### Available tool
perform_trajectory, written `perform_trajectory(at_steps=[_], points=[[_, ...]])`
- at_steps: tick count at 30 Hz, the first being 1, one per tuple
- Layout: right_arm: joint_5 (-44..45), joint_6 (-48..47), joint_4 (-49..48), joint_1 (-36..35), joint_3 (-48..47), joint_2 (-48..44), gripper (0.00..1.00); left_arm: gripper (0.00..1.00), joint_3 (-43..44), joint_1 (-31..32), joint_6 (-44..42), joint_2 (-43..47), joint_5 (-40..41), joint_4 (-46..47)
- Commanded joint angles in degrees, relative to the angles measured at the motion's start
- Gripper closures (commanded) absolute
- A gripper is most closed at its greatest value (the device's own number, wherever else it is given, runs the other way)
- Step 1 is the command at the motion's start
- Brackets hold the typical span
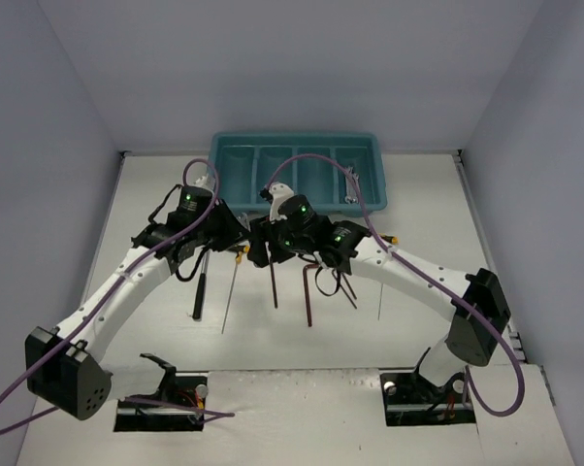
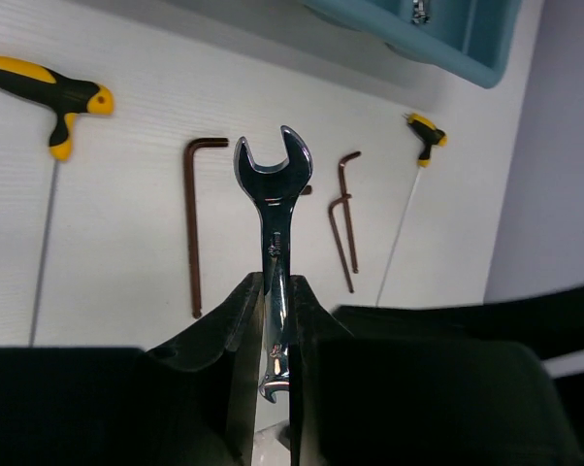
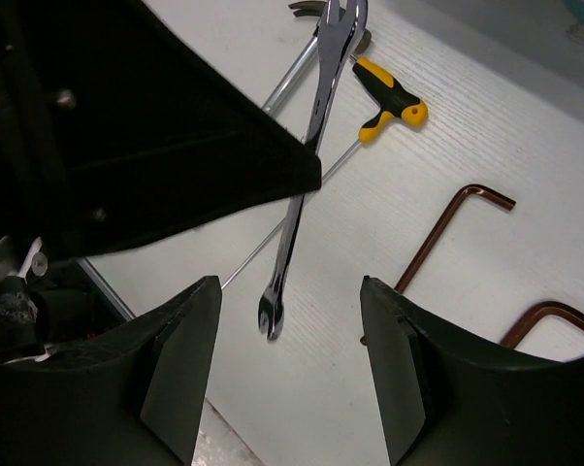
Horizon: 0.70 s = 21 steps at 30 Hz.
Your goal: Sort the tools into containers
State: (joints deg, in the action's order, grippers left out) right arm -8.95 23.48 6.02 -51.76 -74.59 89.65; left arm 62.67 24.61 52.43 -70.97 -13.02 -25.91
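My left gripper (image 2: 275,282) is shut on a silver wrench (image 2: 275,218) and holds it above the table, open end pointing away. My right gripper (image 3: 290,291) is open and empty. The same wrench (image 3: 302,184) shows ahead of its spread fingers, untouched. In the top view both grippers, left (image 1: 242,233) and right (image 1: 265,250), meet mid-table in front of the teal tray (image 1: 294,139). On the table lie a black-handled hammer (image 1: 200,286), a T-handle driver (image 1: 232,289), dark hex keys (image 1: 275,282) (image 1: 308,296) (image 1: 346,288) and a second driver (image 1: 383,267).
Another silver wrench (image 1: 351,189) lies in the tray's rightmost compartment. Grey walls close in the table on the left, right and back. The arm bases and cables sit at the near edge.
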Motion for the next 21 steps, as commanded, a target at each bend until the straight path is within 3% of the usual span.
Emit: perform_trajectory(at_steps=[1, 6, 9, 11, 15, 16, 18, 21], points=[[2.18, 0.44, -4.38, -0.93, -4.85, 2.26, 0.44, 1.0, 2.91, 0.77, 4.52, 3.89, -1.43, 5.19], [3.55, -0.28, -4.44, -1.56, -6.24, 4.18, 0.51, 1.0, 2.8, 1.1, 5.35, 4.83, -2.16, 5.28], [5.32, -0.99, -4.44, -1.72, -6.44, 4.34, 0.75, 1.0, 2.36, 1.23, 5.13, 5.28, -1.87, 5.04], [6.98, -1.55, -4.44, -1.76, -6.44, 4.11, 1.0, 1.0, 2.29, 1.15, 3.92, 5.4, -0.9, 4.05], [10.24, -3.38, -4.26, -1.46, -6.17, 3.49, 1.0, 1.0, 3.18, 1.14, 0.58, 5.13, 2.91, 0.98], [11.79, -3.65, -4.17, -1.04, -5.99, 3.32, 1.0, 0.96, 3.47, 1.06, -0.37, 5.05, 4.03, 0.22], [13.29, -4.43, -3.74, 0.28, -5.53, 3.0, 1.0, 0.69, 4.49, 0.99, -2.98, 4.97, 7.37, -2.84], [16.8, -5.55, -2.07, 3.42, -5.39, 3.0, 1.0, 0.5, 6.39, 0.43, -7.28, 5.62, 13.21, -6.0]])
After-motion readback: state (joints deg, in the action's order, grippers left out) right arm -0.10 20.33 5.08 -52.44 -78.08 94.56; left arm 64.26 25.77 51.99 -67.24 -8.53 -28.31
